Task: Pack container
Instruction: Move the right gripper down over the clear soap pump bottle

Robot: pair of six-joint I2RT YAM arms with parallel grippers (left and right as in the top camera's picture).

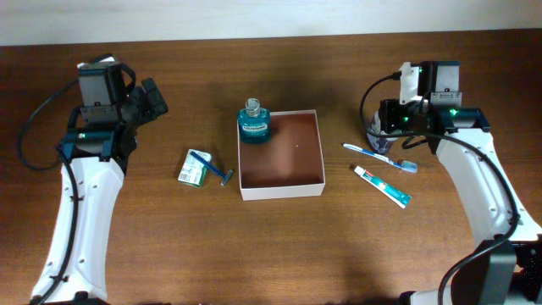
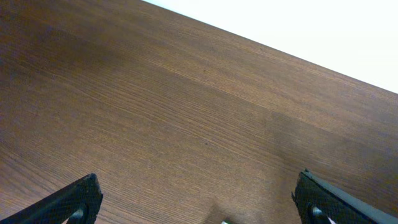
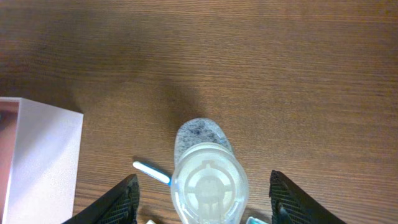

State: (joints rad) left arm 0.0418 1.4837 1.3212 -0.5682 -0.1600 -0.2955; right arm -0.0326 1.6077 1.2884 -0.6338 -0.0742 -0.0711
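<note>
1. Your container, a shallow square box with thin white walls and a reddish-brown inside [image 1: 292, 161], sits at the middle of the brown wooden worktop [image 1: 279, 246], between the two arms.
2. A teal bottle with a round cap [image 1: 252, 121] stands upright in the container's far left corner, apparently inside it and against the walls. The rest of the container's floor is bare.
3. To the container's left, near it, you have a small green-white packet [image 1: 193, 168]. A blue-handled razor [image 1: 218, 169] lies slanted across it, its head end just beside the container's left wall.
4. To the container's right lie a white and blue toothbrush [image 1: 379, 156] and, nearer you, a white tube with a teal end [image 1: 383, 186]. The two are apart and both clear of the container.
5. Your right gripper [image 3: 205, 199] has its fingers partly open to either side of a clear round-capped bottle [image 3: 208, 180] standing upright. Neither finger visibly touches it.
6. Your left gripper [image 2: 199, 205] is held apart too, with only bare wood between its fingers, well off to the container's far left.
</note>
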